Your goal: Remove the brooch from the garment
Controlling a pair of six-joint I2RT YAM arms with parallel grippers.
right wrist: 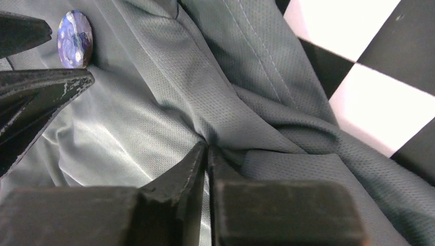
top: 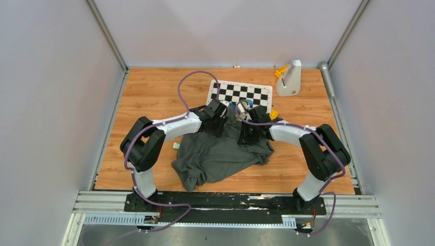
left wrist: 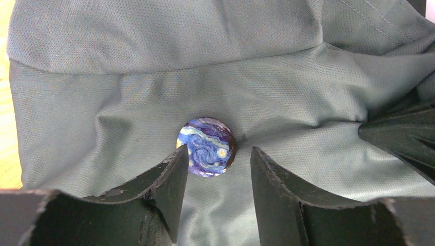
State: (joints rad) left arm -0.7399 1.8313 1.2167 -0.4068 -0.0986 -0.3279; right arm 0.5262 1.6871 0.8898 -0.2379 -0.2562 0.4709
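The garment [top: 215, 156] is a dark grey shirt, crumpled mid-table; it fills the left wrist view [left wrist: 154, 92] and most of the right wrist view [right wrist: 169, 102]. The brooch [left wrist: 206, 146] is a round blue swirl-painted button pinned to the fabric; it also shows edge-on in the right wrist view [right wrist: 75, 39]. My left gripper [left wrist: 217, 156] is open, its fingertips on either side of the brooch's lower edge. My right gripper [right wrist: 206, 148] is shut on a pinched fold of the garment to the right of the brooch.
A black-and-white chequered board [top: 241, 93] lies just behind the garment, partly under it [right wrist: 369, 66]. A white stand with an orange piece [top: 289, 78] sits at the back right. The wooden table top [top: 154, 92] is walled on three sides.
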